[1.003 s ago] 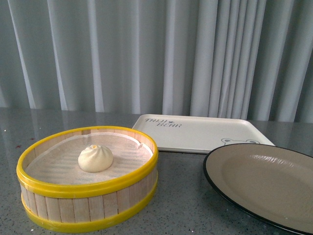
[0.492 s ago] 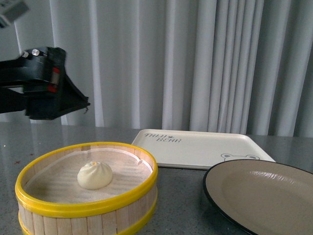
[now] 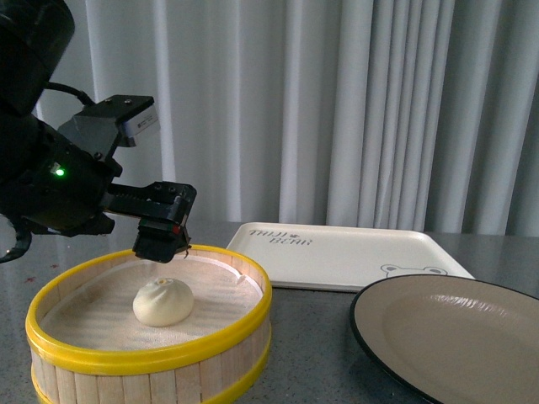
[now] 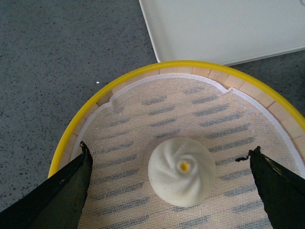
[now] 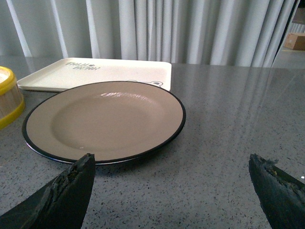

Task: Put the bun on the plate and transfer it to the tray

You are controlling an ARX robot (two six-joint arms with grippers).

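Left pincer: jaws spread wide, holding nothing. It hangs over the steamer basket, directly above the bun, with a clear gap between them. In the left wrist view the two black fingertips sit on either side of the bun, both well apart from it and neither touching. A green light shows on the left arm's body.

Right pincer: jaws also spread wide and empty. It is seen only in the right wrist view, low over the tabletop on the near side of the plate. No contact with the plate.

Bun: cream-white, pleats twisting to a small yellow dot at the top. It sits upright on the white mesh liner inside the basket, roughly at the middle, clear of the walls.

Basket: round, wooden slat wall, yellow rings at top and bottom. It stands on the robot's left of the grey speckled tabletop.

Plate: tan inside, black rim, nothing on it. It lies flat on the robot's right, near the front edge of the front view and partly cut off by the frame.

Tray: cream-white, grey lettering at one corner and a bear face at another, nothing on it. It lies flat behind the plate and to the right of the basket. In the front view the plate's rim overlaps the tray's near edge; I cannot tell whether they touch.

Background: pale pleated curtain.
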